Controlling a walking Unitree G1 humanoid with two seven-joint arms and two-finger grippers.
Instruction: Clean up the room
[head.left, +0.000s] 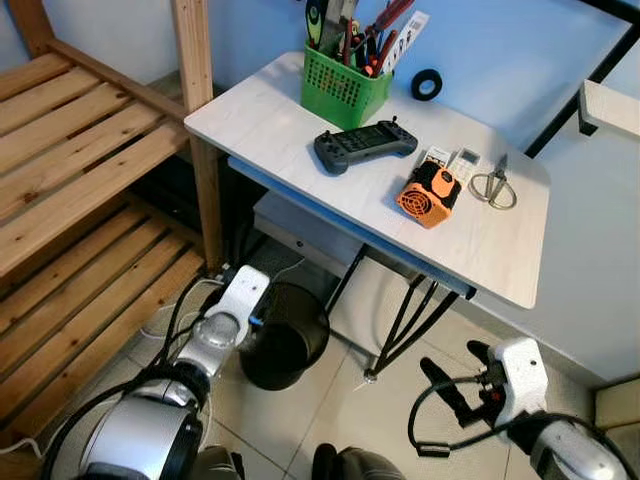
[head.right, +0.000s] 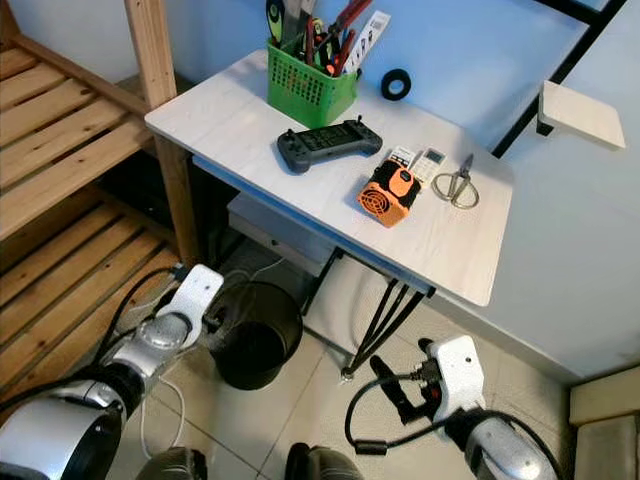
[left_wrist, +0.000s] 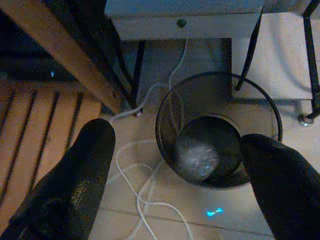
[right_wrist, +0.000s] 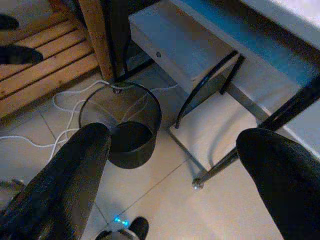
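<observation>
A black mesh bin (head.left: 287, 342) stands on the tiled floor under the white table (head.left: 280, 125). In the left wrist view a crumpled grey-white wad (left_wrist: 196, 155) is dropping towards the bin (left_wrist: 220, 76). My left gripper (left_wrist: 177, 137) hangs open well above the bin, with nothing between its fingers. My right gripper (head.left: 452, 372) is low at the right, beyond the table's leg, also open and empty. From the right wrist, the bin (right_wrist: 125, 155) lies some way ahead.
On the table are a green basket of tools (head.left: 343, 85), a black controller (head.left: 365, 145), an orange device (head.left: 428, 195), scissors (head.left: 495, 185) and a tape roll (head.left: 427, 84). A wooden shelf (head.left: 80, 150) stands left. White cables (left_wrist: 145, 190) trail beside the bin. A grey drawer unit (head.left: 310, 235) sits under the table.
</observation>
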